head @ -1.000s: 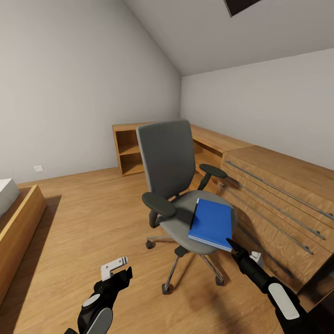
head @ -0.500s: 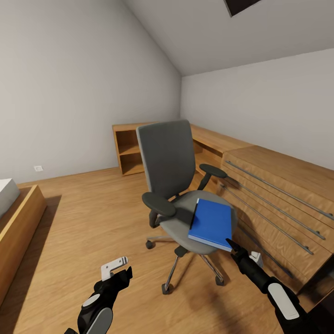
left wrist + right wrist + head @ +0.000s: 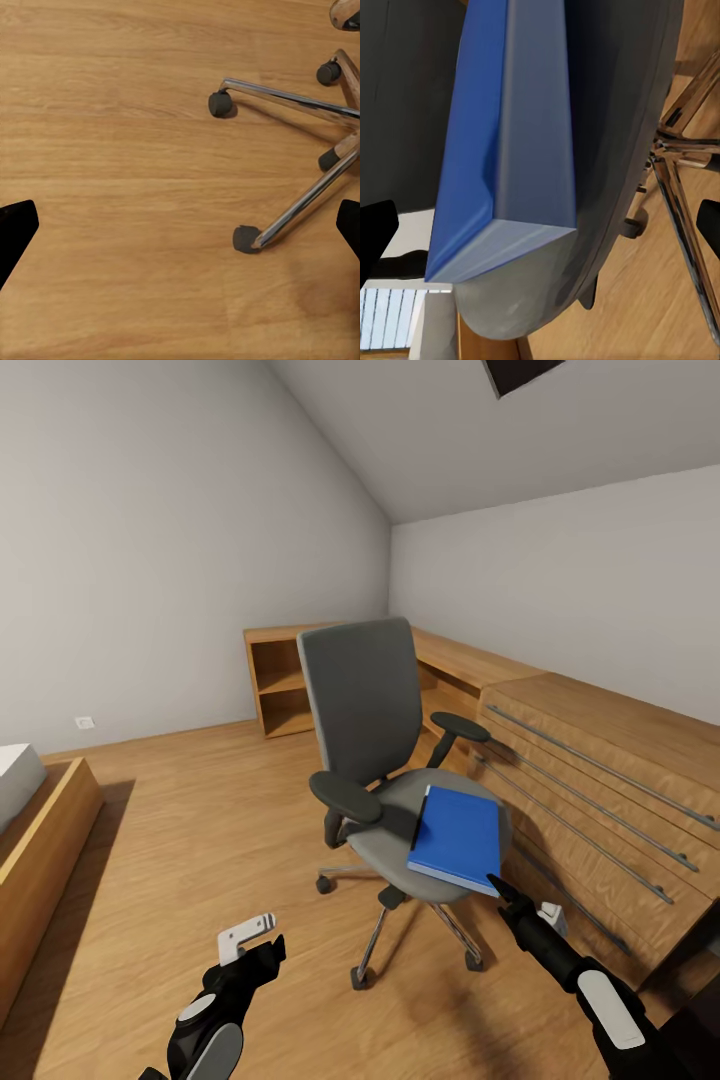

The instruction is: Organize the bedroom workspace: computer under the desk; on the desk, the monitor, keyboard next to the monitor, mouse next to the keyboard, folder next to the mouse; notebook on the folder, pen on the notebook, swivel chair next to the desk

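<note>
The grey swivel chair stands mid-room on the wooden floor, and the blue folder lies flat on the right side of its seat. My right gripper is open at the folder's near corner. In the right wrist view that folder corner lies between the spread fingers of the right gripper, with the seat edge just behind it. My left gripper hangs low in front of the chair, open and holding nothing. The left wrist view has the left gripper over bare floor by the chair's chrome base.
A long wooden dresser with rail handles runs along the right wall, close to the chair. A light wooden shelf bench stands at the back. A wooden bed frame is at the left. Open floor lies left of the chair.
The whole picture has shifted a little, so the camera has moved. Both grippers and the folder keep their places.
</note>
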Available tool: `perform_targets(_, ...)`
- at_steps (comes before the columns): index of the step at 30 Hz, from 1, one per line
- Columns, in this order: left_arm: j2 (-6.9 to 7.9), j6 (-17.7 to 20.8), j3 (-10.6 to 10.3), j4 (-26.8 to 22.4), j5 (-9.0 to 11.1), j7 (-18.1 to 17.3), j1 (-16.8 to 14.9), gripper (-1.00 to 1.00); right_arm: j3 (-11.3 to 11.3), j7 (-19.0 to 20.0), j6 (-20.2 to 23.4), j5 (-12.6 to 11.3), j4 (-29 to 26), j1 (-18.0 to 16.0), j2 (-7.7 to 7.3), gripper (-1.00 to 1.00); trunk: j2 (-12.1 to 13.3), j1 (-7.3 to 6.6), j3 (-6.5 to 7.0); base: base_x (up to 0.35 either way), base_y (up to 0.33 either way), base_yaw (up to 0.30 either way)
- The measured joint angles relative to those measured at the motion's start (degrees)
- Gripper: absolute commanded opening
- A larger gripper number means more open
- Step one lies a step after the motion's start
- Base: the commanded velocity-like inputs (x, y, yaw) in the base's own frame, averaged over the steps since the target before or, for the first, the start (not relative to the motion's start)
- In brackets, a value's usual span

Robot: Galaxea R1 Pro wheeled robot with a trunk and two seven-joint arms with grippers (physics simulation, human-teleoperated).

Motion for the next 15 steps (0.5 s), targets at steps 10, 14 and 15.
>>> perform_targets(10,-0.02,0.00,0.00,0.78,0.00,0.00,0.00,1.00,0.00,0.00,0.01,0.00,-0.02,0.00,0.00,1.00,0.00,0.00,0.00,0.000,0.000,0.000)
perform_targets(14,-0.02,0.00,0.00,0.86,-0.01,0.00,0.00,1.00,0.00,0.00,0.03,0.02,-0.04,0.00,0.00,1.00,0.00,0.00,0.00,0.000,0.000,0.000)
perform_targets(15,-0.02,0.00,0.00,0.87,-0.01,0.00,0.00,1.00,0.00,0.00,0.02,0.05,-0.05,0.00,0.00,1.00,0.00,0.00,0.00,0.000,0.000,0.000)
